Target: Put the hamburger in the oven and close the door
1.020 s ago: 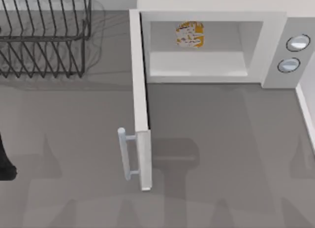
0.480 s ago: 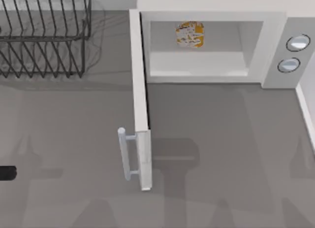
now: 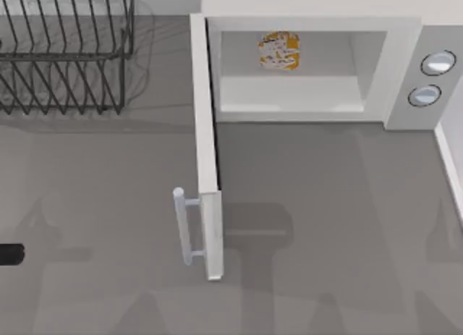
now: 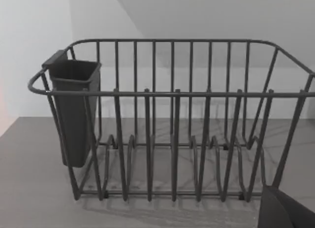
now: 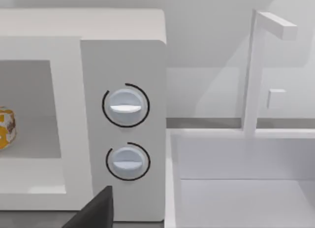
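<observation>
Hamburger (image 3: 278, 50) inside the oven (image 3: 405, 60), toward the back of the pale cavity, well apart from both grippers. Door (image 3: 206, 154) wide open, standing out from the oven's left edge over the table (image 3: 325, 205), with the bar handle (image 3: 182, 226) on its outer face. 2 knobs (image 3: 438, 62) on the grey panel, ahead of the right gripper (image 5: 96, 213), seen as a dark corner low in the right wrist view; grip state impossible to tell. Left gripper (image 4: 285, 211) a dark edge before the black wire dish rack (image 4: 172, 139), just beside its near corner; grip state also impossible to tell. Dark cup (image 4: 74, 114) hanging at the rack's far end from that gripper.
</observation>
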You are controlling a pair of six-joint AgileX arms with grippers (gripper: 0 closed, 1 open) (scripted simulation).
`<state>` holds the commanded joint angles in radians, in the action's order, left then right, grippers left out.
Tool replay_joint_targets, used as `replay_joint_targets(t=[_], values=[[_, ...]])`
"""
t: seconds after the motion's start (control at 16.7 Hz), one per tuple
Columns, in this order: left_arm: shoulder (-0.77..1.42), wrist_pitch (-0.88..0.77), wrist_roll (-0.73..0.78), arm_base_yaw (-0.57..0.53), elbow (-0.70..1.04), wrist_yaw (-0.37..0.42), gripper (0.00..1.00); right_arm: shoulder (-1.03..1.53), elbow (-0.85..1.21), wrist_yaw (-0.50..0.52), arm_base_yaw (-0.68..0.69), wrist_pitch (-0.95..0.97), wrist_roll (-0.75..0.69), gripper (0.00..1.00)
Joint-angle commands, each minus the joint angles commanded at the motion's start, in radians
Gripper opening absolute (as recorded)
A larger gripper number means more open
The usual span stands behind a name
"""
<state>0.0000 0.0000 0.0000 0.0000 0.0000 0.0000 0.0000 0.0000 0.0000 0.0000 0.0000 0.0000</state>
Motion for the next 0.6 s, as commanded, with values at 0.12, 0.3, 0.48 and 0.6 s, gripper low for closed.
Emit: replay_joint_targets(t=[0.12, 0.3, 0.48, 0.6], values=[[0.003, 0.003, 0.0, 0.003, 0.0, 0.002, 0.0, 0.0, 0.0, 0.0, 0.0, 0.0, 0.0, 1.0], [0.074, 0.075, 0.001, 0.063, 0.001, 0.056, 0.0, 0.0, 0.0, 0.0, 0.0, 0.0, 0.0, 1.0], [0.207, 0.207, 0.004, 0.155, 0.001, 0.149, 0.0, 0.0, 0.0, 0.0, 0.0, 0.0, 0.0, 1.0], [0.29, 0.289, 0.005, 0.213, 0.0, 0.21, 0.0, 0.0, 0.0, 0.0, 0.0, 0.0, 0.0, 1.0]])
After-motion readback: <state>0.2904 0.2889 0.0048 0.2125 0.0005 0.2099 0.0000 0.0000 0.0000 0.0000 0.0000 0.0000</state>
